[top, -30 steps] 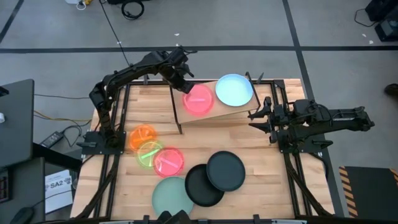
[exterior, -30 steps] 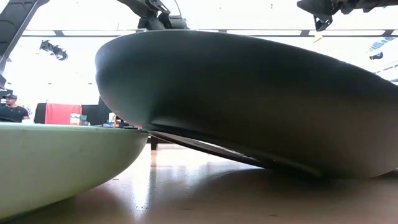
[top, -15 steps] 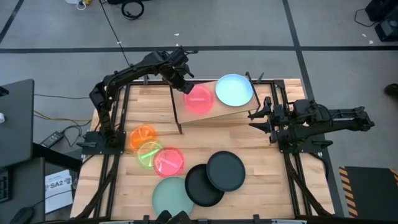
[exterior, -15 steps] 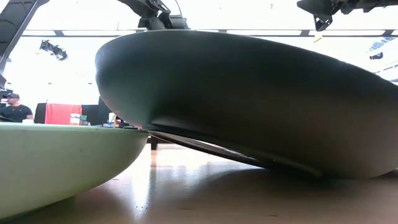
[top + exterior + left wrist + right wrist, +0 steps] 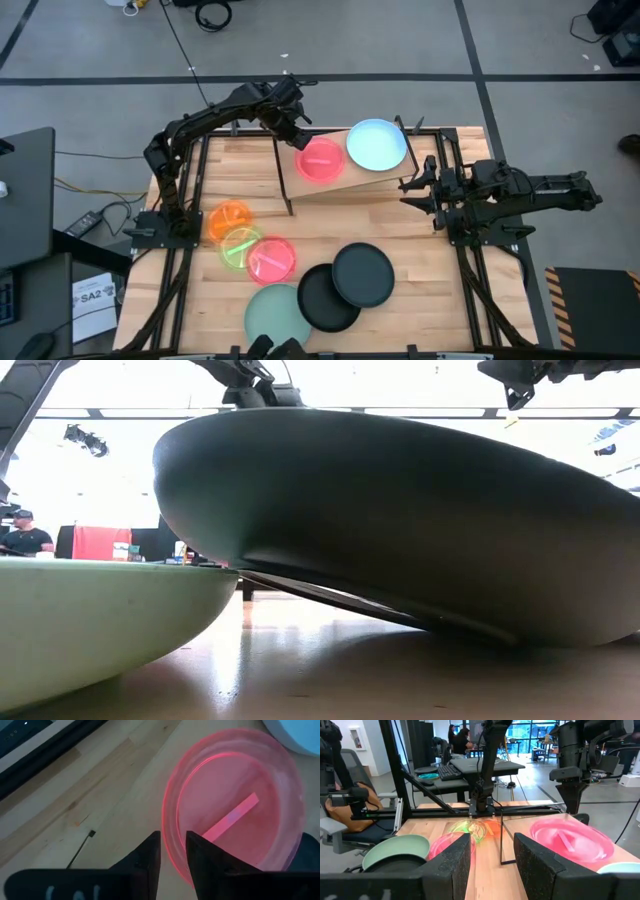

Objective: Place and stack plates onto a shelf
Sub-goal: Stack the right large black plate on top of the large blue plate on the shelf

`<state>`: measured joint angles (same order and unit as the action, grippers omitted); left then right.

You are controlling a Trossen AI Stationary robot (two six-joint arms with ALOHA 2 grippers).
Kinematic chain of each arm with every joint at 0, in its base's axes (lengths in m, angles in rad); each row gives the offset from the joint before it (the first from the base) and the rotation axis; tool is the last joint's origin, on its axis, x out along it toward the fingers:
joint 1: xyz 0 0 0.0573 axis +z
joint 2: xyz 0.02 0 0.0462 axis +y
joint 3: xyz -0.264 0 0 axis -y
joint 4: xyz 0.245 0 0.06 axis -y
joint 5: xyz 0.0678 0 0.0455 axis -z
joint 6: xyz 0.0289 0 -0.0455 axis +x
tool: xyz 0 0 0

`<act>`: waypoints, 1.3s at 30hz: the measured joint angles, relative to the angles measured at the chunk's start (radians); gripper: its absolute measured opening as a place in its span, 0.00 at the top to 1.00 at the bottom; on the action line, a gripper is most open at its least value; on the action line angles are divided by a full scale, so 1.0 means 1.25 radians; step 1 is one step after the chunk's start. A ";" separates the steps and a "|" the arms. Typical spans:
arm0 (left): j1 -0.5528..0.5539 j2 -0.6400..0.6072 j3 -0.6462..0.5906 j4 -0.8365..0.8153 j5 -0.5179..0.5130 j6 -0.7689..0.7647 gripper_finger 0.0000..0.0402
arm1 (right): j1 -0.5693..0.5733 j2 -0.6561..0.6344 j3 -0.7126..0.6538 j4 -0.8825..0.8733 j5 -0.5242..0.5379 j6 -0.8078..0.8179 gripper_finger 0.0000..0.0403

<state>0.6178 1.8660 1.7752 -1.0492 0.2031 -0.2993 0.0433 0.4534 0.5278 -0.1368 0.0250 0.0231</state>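
Tabletop (image 5: pixel 400 240): my left claw (image 5: pixel 297 140) fingers spread astride pink plate (image 5: pixel 321 158) rim on shelf (image 5: pixel 345 180), upper centre; right claw (image 5: pixel 412 188) parted, empty.

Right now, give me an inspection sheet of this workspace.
Surface: slatted wooden tabletop, plates spread over its near half.
Job's things: red plate and light-blue plate side by side on the shelf; orange, neon-green, pink, mint-green and two black plates on the tabletop.
Clutter: nothing seen.
Grippers: left pincer open astride the red plate's rim; right pincer open, waiting at the right edge.
Cables: cords on the floor at left.
Surroundings: desks, people behind.
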 joint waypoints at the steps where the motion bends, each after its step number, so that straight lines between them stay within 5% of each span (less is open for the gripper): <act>1: 0.001 0.000 0.000 0.004 0.000 0.000 0.76 | 0.000 0.000 0.000 0.000 0.000 0.000 0.61; 21: -0.040 -0.146 0.000 -0.049 0.019 0.126 0.76 | 0.000 0.144 0.000 0.087 0.000 0.043 0.61; 39: -0.394 -0.321 -0.061 -0.094 -0.189 0.096 0.76 | 0.000 0.311 0.132 0.072 -0.102 0.067 0.61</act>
<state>0.1257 1.4644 1.6985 -1.1673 -0.0334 -0.1797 0.0437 0.8420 0.6933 -0.0473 -0.1024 0.1067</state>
